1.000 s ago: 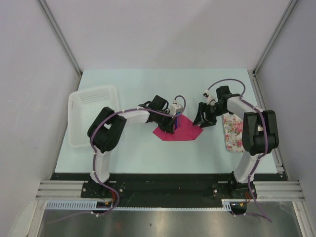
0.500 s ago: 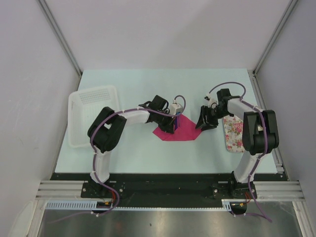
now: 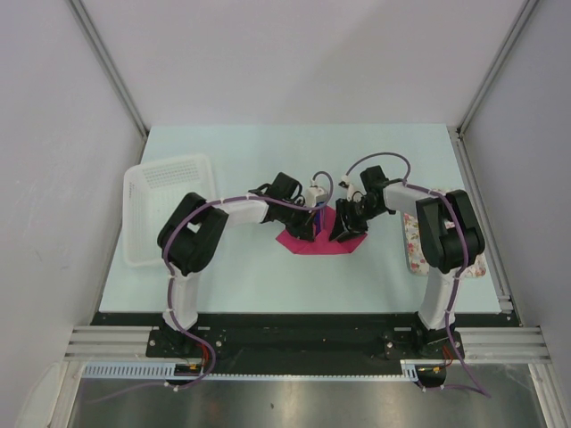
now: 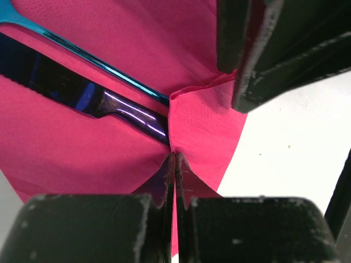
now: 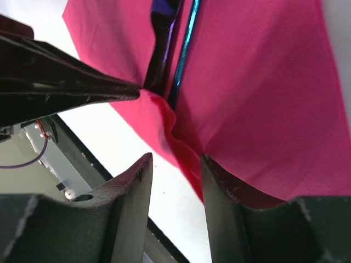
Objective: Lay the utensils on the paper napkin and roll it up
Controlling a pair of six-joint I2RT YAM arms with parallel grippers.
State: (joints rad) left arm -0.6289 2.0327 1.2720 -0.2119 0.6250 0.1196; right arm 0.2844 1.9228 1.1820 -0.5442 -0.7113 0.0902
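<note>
The paper napkin (image 3: 326, 242) is lying near the middle of the pale worktop (image 3: 268, 160), between the two arms, with the utensils (image 4: 82, 90) resting on it. In the left wrist view a dark blue serrated knife and a slimmer blue handle are running side by side across the pink sheet, and their ends are disappearing under a raised fold of paper. The left gripper (image 4: 174, 164) is pinching that fold, its fingers pressed together on the thin pink edge. From above, the left gripper (image 3: 310, 225) is covering most of the cutlery, so how many pieces there are cannot be counted. The right gripper (image 5: 175, 164) is sitting low over the middle of the napkin's front part with its fingers (image 5: 134, 197) spread a little, and a crumpled lip of the paper is reaching into the gap without being squeezed. The right arm is crossing over the floral tray (image 3: 417, 245), hiding part of it. A white basket (image 3: 147, 227) is standing at the left side of the worktop, well apart from the napkin.
</note>
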